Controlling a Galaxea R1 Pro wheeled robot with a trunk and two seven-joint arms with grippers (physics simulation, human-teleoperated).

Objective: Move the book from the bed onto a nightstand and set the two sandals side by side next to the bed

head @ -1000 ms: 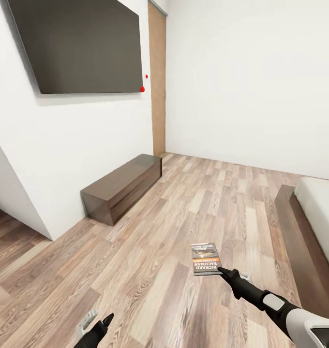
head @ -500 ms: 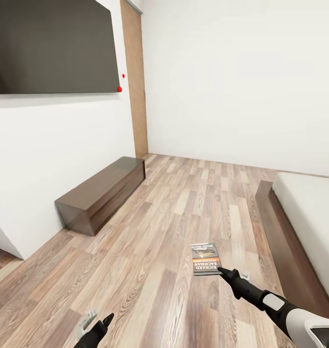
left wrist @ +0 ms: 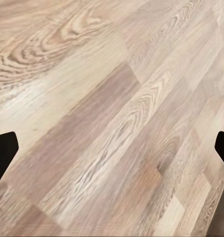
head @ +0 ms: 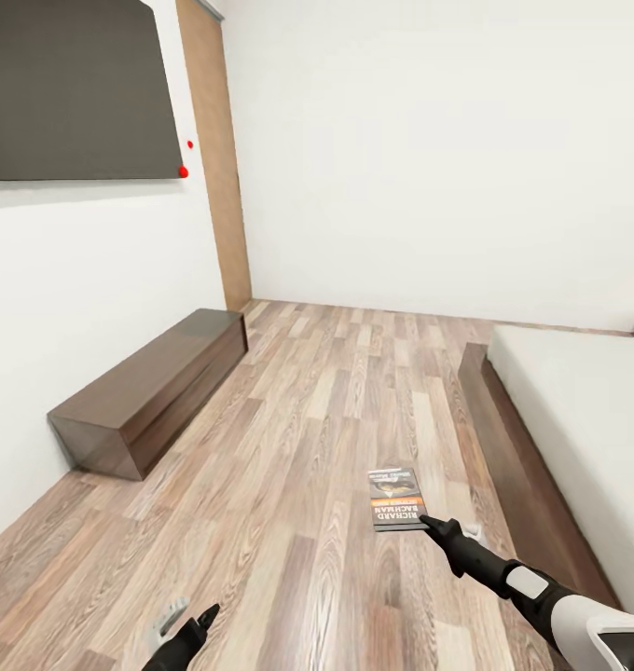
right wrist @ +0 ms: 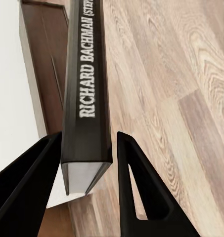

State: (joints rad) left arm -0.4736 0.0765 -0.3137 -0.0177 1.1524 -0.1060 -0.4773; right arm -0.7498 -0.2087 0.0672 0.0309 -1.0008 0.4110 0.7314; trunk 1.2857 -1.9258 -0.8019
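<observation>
One book is held clamped between the fingers of the right gripper, above the floor just beside the bed. The left gripper's fingers are spread apart, nothing between them.

You have a wide run of bare wood floor between the bed and the low dark cabinet against the wall opposite it. The bed's dark frame lies below your right arm; the right gripper, clamped on the book, hangs over the floor just beside that frame. The left gripper, jaws spread, has floor all around it, well apart from the bed. To the left of the bed, floor reaches the far wall.
</observation>
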